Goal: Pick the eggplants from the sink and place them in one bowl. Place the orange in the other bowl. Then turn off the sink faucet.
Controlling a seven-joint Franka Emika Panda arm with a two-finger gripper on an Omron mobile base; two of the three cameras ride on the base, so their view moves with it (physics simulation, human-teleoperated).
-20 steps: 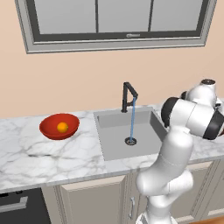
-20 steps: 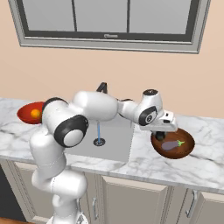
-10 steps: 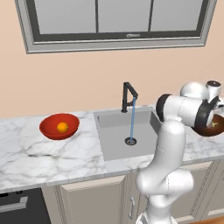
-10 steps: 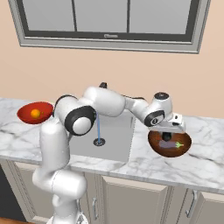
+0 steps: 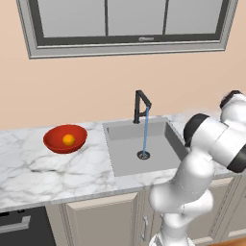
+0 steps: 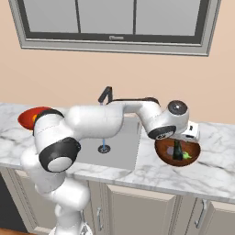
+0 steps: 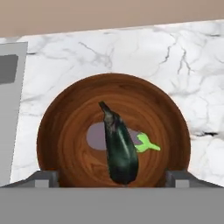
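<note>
White marble counter (image 5: 57, 168) spanning the scene, grey sink (image 5: 144, 146) set in its middle, rim to rim with the back edge. Black faucet (image 5: 140, 105) at the sink's back edge, thin blue stream (image 5: 145, 132) running down onto the drain. Basin bare apart from that stream. Arm reaching from the base across the sink to the counter's right end, elbow bent, wrist turned downward over the brown bowl (image 6: 161, 153). Red bowl (image 5: 53, 139) on the counter's left part, well apart from the sink's left rim, orange (image 5: 68, 140) sitting inside it. Brown bowl near the counter's right end, beside the sink's right rim. Gripper (image 6: 178, 148) hanging just above the bowl's centre; fingers spread wide in the hand view, one tip low at each side of the bowl, nothing gripped. Dark eggplant (image 7: 119, 146) between the tips, over the bowl's middle, long axis running bowl-front to bowl-back; touching the wood or not, cannot tell. Pale eggplant (image 7: 95, 136) lying on the bowl's floor, mostly hidden under the dark one, green stem (image 7: 146, 143) sticking out toward the right.
</note>
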